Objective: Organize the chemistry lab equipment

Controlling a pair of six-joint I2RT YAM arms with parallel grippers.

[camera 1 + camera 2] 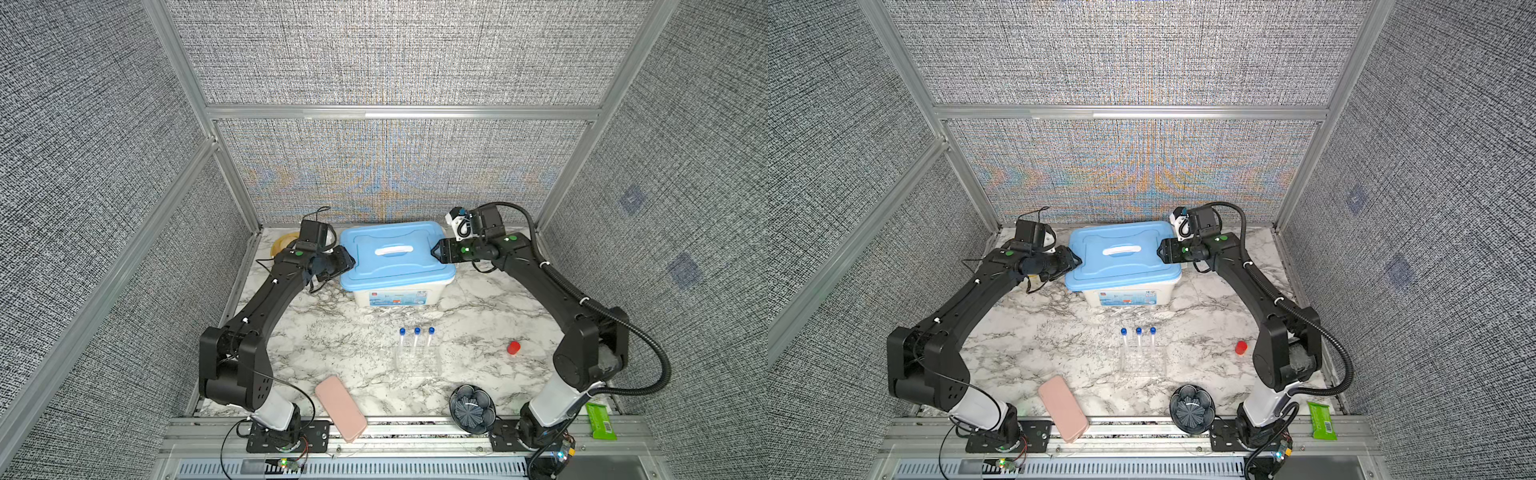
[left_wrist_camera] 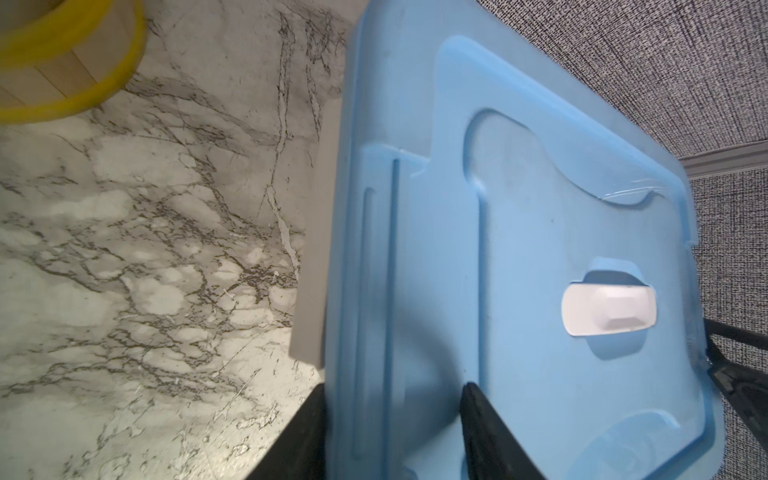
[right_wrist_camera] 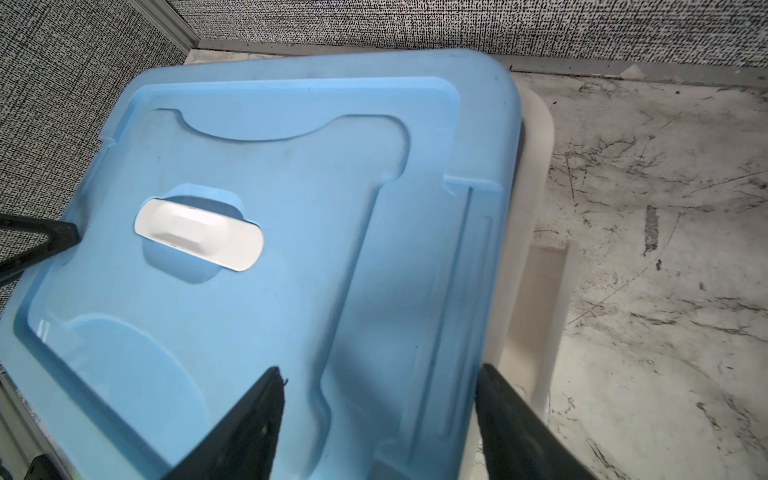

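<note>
Three clear tubes with blue caps [image 1: 415, 343] [image 1: 1138, 343] stand in a small clear rack [image 1: 417, 361] mid-table, far from both grippers. At the back stands a white box [image 1: 395, 297] under a blue lid [image 1: 395, 266] with a white handle. My left gripper [image 1: 351, 262] [image 2: 392, 386] is shut on the lid's left rim, one finger on top and one at the edge. My right gripper [image 1: 434, 250] [image 3: 380, 368] is still part open around the lid's right rim. The lid [image 2: 540, 208] [image 3: 291, 166] fills both wrist views.
A yellow steamer basket [image 1: 284, 243] [image 2: 70, 62] sits behind the left arm. A pink case [image 1: 340, 409], a dark flower-shaped bowl [image 1: 472, 409] and a green packet [image 1: 601, 422] lie along the front edge. A small red cylinder [image 1: 513, 348] stands right of the rack.
</note>
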